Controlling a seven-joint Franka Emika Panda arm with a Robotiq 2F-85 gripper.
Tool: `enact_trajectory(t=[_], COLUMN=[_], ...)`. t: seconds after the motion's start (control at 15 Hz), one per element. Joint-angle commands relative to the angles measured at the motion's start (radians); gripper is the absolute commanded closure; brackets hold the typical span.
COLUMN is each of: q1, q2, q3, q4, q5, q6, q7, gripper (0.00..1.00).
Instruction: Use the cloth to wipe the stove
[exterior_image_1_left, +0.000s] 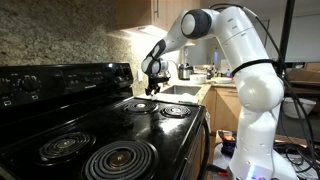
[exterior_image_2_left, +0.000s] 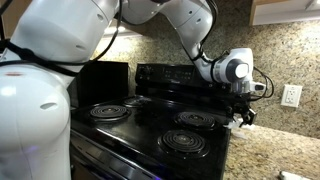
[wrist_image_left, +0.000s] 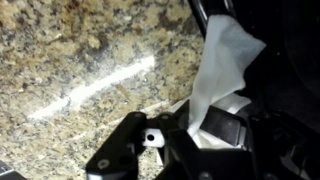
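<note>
Gripper (exterior_image_2_left: 243, 113) is hovering at the stove's (exterior_image_1_left: 100, 125) edge, fingers pinching together on the white cloth (wrist_image_left: 228, 65). The cloth is hanging from the jaws across the stove's edge, partly over the black top (wrist view shows mostly stone below). Judgement: step in hand is carrying the cloth onto the stove. To do it well, the arm is needing to shift toward the nearest burner (exterior_image_2_left: 195, 119), lower until the fabric is lying flat, then sweep with light pressure, avoiding snagging on the coil.
</note>
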Motion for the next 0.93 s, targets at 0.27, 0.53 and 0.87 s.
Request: enact_trajectory(t=[0.27, 0.53, 0.87], q1=[-0.032, -0.017, 0.048], q2=[0.033, -0.034, -0.024], q3=[0.054, 0.106, 0.143], q4=[0.067, 0.043, 0.036], q5=[0.038, 0.077, 0.066], q6=[0.022, 0.017, 0.023], q7=[-0.019, -0.034, 0.004], gripper=[0.92, 0.91, 0.91])
